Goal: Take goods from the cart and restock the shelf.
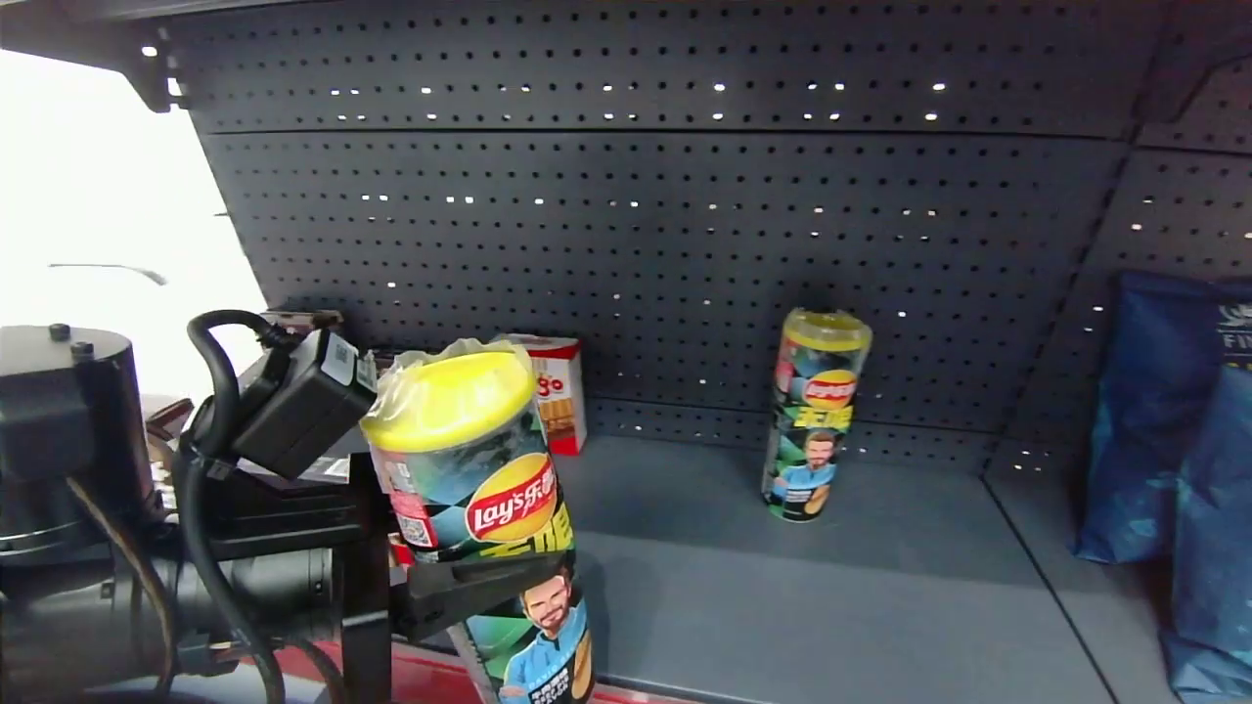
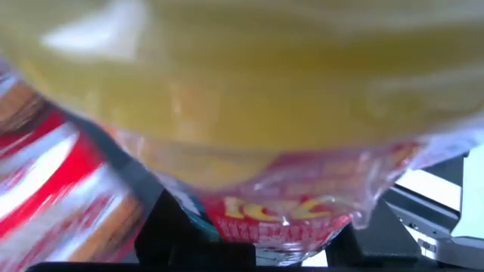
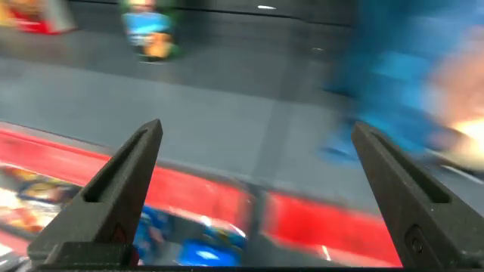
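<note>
near shelf (image 1: 831, 587), left tool (image 1: 477, 582) gripping can (image 1: 479, 460), right tool (image 3: 257, 132) spread wide

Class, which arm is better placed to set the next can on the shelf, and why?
Left. The left tool grips a can upright at the front of the shelf, with bare shelf beyond it. The right tool is open and empty.

Held chip can (image 1: 479, 489) in left gripper (image 1: 477, 582): base cut off at the head view's lower edge; lid a close yellow blur in the left wrist view; far finger hidden behind it. Small box (image 1: 562, 391): left part hidden by the can. Stacked blue bags (image 1: 1164, 430): cut by the right edge, smeared in the right wrist view.
</note>
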{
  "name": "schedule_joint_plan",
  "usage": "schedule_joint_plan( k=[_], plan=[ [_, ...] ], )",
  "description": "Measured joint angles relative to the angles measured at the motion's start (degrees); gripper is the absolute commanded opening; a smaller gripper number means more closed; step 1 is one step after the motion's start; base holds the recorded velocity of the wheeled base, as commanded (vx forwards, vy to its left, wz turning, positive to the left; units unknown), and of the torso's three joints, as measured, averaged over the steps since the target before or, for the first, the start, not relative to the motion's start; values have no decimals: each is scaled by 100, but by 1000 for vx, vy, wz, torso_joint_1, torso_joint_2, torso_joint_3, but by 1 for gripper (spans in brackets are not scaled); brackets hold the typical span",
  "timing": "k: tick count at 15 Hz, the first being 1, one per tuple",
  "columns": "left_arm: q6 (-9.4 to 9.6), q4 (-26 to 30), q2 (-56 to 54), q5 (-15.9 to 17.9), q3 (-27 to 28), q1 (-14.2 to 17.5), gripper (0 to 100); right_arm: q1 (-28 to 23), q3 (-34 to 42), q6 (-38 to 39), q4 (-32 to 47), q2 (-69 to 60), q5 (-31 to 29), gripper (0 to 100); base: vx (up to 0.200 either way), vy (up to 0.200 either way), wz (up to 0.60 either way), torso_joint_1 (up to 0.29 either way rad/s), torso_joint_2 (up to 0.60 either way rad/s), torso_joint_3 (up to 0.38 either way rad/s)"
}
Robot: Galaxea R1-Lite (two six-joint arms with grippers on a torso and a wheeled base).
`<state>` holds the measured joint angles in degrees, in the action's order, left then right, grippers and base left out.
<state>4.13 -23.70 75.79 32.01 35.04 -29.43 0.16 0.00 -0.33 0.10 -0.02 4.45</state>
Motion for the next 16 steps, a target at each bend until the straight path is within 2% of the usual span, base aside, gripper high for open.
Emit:
schedule_joint_plan(
  k=[10,13,16],
  plan=[
    [40,-17,1,-46,-52,52,0,0,0,-11,-7,0,6,100,0,0,0,0,0,0],
    [115,-13,6,-68,-30,52,0,-2,-44,-57,15,18,44,100,0,0,0,0,0,0],
    [150,-27,62,-68,40,30,0,-9,-859,-40,-20,591,145,100,0,0,0,0,0,0]
  ],
)
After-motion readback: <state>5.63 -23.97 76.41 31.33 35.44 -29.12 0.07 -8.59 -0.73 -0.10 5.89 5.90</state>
